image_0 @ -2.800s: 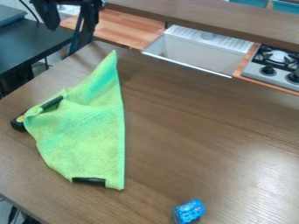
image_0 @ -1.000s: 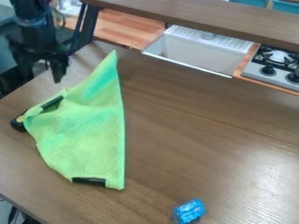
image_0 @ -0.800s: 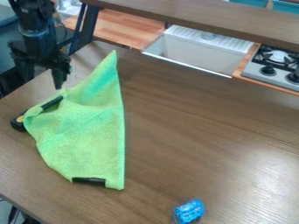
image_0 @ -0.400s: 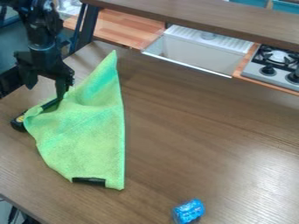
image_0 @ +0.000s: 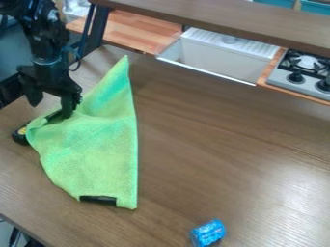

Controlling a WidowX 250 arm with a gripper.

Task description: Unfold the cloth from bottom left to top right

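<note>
Since the earlier frames, the black two-finger gripper has come down and towards seven o'clock, its jaws now by the folded cloth; the cloth has kept its place and shape.

The gripper hangs between nine and ten o'clock in the camera view, jaws spread. The jaw on the three o'clock side is at the cloth's upper edge, beside a short black strip; whether it touches the cloth, I cannot tell. The other jaw is out past the edge, towards nine o'clock.

The bright green fabric cloth lies folded on the brown wood-grain bench, at about eight o'clock. It makes a rough triangle, its point at twelve and its long straight side facing three. A second black strip is at its six o'clock end. A small black object with a yellow mark sits at its nine o'clock corner.

A shiny blue cylinder lies between five and six o'clock, a white sink at one, a grey stove at two.
</note>
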